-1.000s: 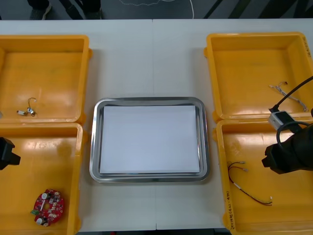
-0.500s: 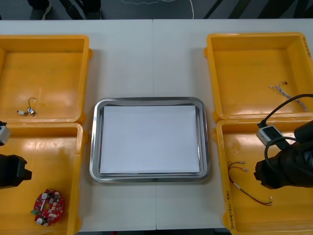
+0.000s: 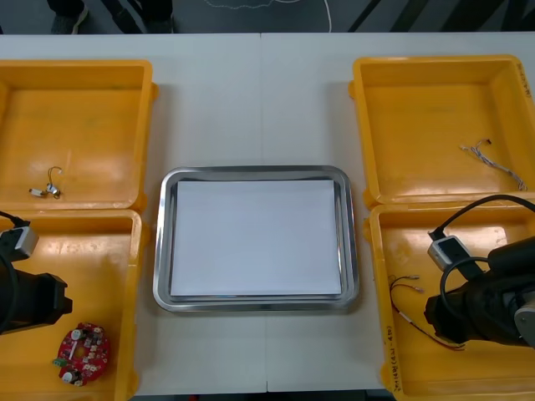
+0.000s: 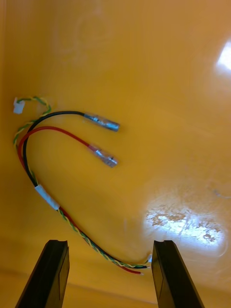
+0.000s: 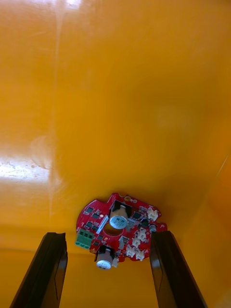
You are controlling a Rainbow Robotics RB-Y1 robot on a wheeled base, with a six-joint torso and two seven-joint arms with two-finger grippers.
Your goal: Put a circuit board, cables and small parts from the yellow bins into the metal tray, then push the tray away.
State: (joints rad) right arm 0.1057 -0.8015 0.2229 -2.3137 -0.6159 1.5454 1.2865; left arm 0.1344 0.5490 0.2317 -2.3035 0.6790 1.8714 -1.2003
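Board point(image 5: 118, 231), round, red, below left fingers point(image 5: 48, 272)

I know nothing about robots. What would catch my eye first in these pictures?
The four bright yellow bins at both sides of the table, with a shiny metal tray, white inside, between them. In the near left bin, the open left gripper hangs over a round red circuit board; in the near right bin, the open right gripper hangs over a red and yellow cable.
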